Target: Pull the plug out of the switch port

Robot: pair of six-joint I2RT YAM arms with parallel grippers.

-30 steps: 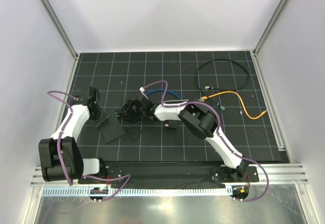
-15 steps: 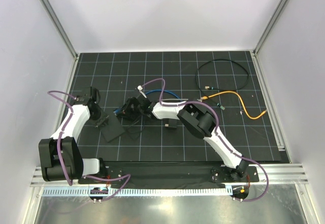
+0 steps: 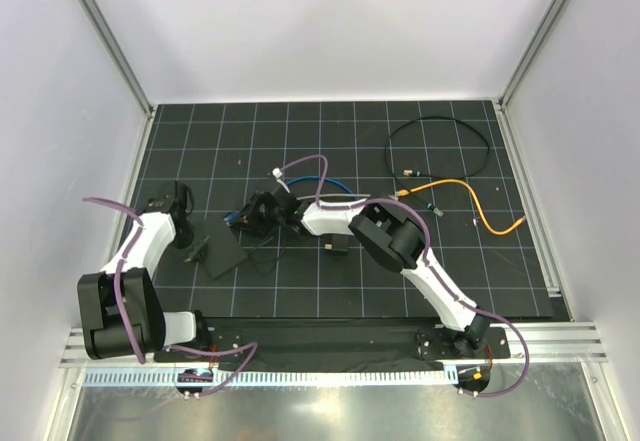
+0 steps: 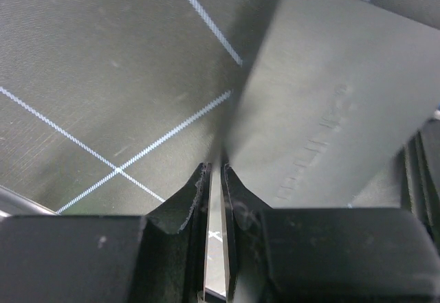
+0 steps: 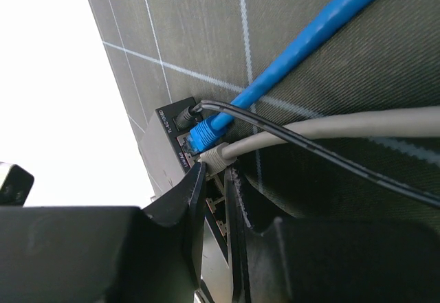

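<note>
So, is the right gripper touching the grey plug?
Touching: right wrist view shows the right gripper pinching the grey plug at the switch.
</note>
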